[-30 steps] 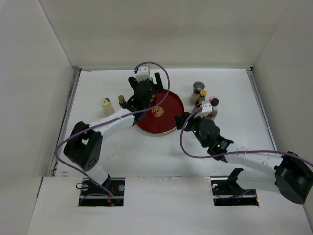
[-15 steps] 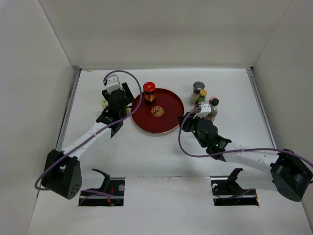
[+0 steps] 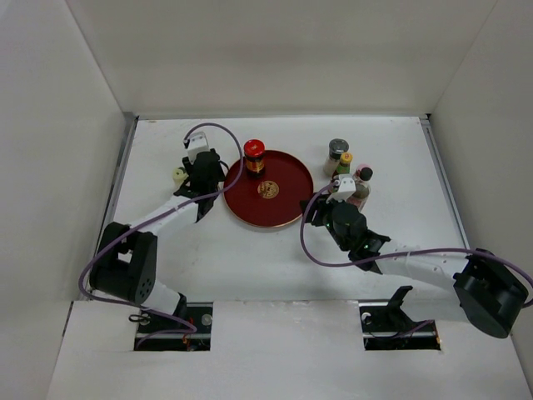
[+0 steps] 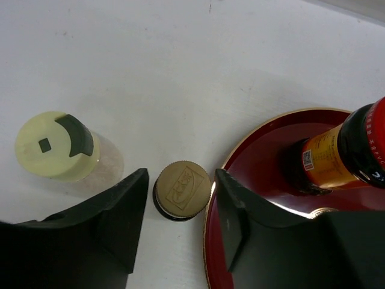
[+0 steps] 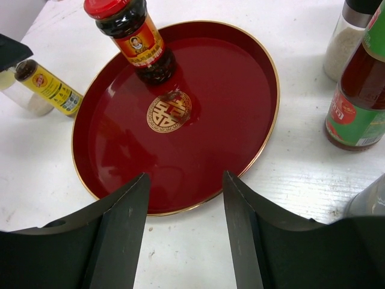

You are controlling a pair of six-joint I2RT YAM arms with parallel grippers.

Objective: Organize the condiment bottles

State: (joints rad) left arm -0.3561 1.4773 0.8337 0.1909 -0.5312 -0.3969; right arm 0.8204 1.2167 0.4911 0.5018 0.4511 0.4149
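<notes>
Red lacquer, round: the tray (image 3: 287,208), gold emblem at its middle. On the tray's far-left part, upright, the red-capped jar (image 3: 254,155), dark inside, orange-labelled. Just off the tray's left rim, standing on the table (image 3: 250,250), the gold-capped bottle (image 4: 181,189); close to the rim, not on it. Further left of the tray, the cream-capped bottle (image 4: 53,144), clear-bodied, also upright. Above the gold-capped bottle, the left gripper (image 4: 180,226): fingers partly open, one on each side of the cap, clamping nothing; contact with the cap not clear. Right of the tray and off it, bunched together: the grey-capped jar (image 3: 337,148), the green-labelled bottle (image 3: 343,161) with its yellow cap, the black-capped bottle (image 3: 365,174). At the tray's near-right rim, the right gripper (image 5: 183,241): fingers parted, empty, only tray and table showing between them. From the right wrist, the green-labelled bottle just right of the tray's rim, reddish sauce inside.
</notes>
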